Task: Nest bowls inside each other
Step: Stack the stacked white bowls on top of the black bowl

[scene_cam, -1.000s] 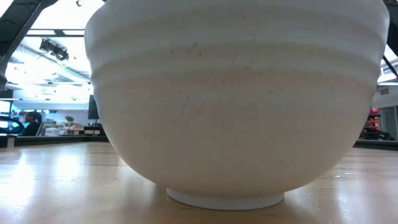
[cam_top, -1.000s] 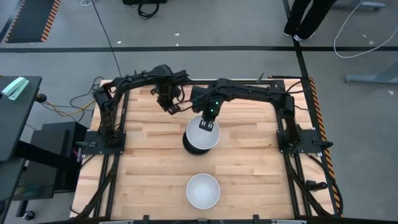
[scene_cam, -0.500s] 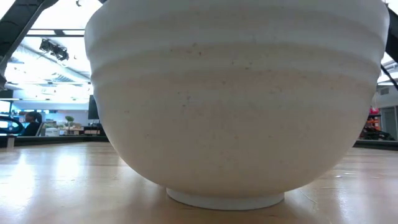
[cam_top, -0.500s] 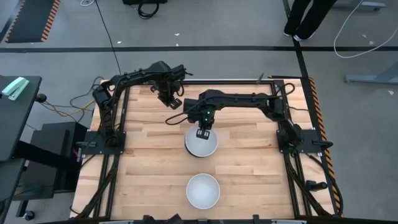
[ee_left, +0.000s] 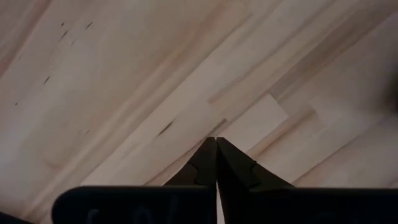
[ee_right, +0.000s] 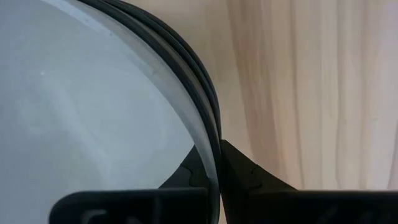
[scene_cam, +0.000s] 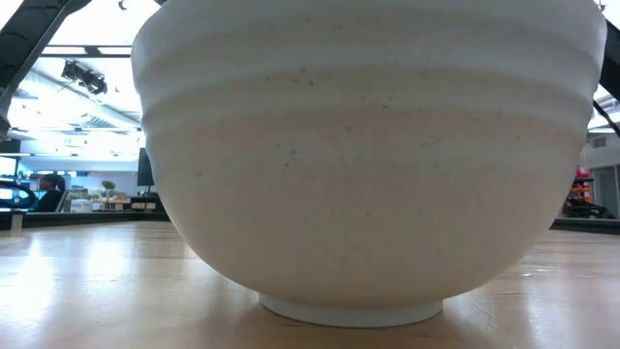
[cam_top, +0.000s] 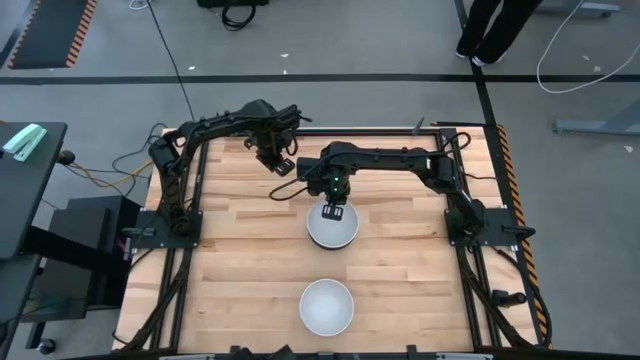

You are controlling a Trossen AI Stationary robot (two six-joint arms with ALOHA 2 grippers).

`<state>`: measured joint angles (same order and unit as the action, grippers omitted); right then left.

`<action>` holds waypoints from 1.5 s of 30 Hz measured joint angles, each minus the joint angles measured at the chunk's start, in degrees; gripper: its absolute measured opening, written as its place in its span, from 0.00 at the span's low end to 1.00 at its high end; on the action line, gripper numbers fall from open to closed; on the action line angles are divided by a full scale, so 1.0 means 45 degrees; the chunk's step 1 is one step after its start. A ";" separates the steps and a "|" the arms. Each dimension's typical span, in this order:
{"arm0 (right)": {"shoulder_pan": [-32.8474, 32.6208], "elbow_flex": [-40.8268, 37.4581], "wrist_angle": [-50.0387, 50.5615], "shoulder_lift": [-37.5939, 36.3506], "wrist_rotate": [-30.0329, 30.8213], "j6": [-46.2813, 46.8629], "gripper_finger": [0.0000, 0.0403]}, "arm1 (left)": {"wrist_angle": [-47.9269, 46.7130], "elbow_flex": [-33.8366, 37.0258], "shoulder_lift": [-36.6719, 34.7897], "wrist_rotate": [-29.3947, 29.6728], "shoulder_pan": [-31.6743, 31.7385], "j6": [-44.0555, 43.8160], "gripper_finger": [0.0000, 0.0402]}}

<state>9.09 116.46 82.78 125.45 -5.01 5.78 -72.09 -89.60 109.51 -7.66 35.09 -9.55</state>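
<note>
A white bowl (cam_top: 332,228) sits nested in black bowls; only their thin dark rims (ee_right: 198,74) show around it, at the table's middle. My right gripper (cam_top: 336,208) is shut on the far rim of this stack (ee_right: 217,154). A second white bowl (cam_top: 327,306) stands by itself on its foot ring (scene_cam: 351,310) near the table's near edge, and it fills the low view. My left gripper (cam_top: 281,161) is shut and holds nothing, over bare wood (ee_left: 216,144) toward the far edge, left of the stack. My right gripper pinches the stack's far rim (ee_right: 214,134) between its two fingers. One finger (ee_right: 198,169) is inside the white bowl and the other (ee_right: 241,170) is outside the black rims. The fingers come from above, pointing down. The stack sits upright.
The table is a light wooden top (cam_top: 240,260) inside a black metal frame (cam_top: 186,230). Bare wood lies to the left and right of both bowls. A person's legs (cam_top: 492,28) stand on the floor beyond the far right corner. Cables (cam_top: 170,50) run over the floor.
My right gripper, holding the rim, has moved the stack a little toward the table's right and near edge. The black wall that showed under the white bowl's near-left side is now only a thin rim. My left gripper has drifted slightly toward the far edge.
</note>
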 joint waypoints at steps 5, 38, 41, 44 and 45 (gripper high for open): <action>-0.0058 -0.0005 0.0037 -0.0010 -0.0030 0.0000 0.05 | 0.0146 0.0000 0.0000 0.0010 0.0005 0.0026 0.04; -0.1347 -0.0005 -0.0376 -0.2957 0.0449 0.0002 0.05 | 0.0714 0.0000 0.0000 0.0019 0.0010 0.0171 0.05; -0.1476 -0.0005 -0.0863 -0.2615 0.0482 -0.0408 0.02 | 0.0787 0.0000 0.0000 0.0019 0.0010 0.0167 0.03; -0.1359 -0.0005 -0.1069 -0.2148 0.0435 -0.0676 0.02 | 0.0787 0.0002 0.0000 0.0019 0.0010 0.0145 0.02; -0.1286 -0.0010 -0.1054 -0.1981 0.0411 -0.0785 0.02 | 0.0787 0.0000 0.0000 0.0019 0.0010 0.0078 0.02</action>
<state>3.30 116.42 78.04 116.53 -3.16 2.25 -68.55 -89.60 109.51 -7.57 35.14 -9.19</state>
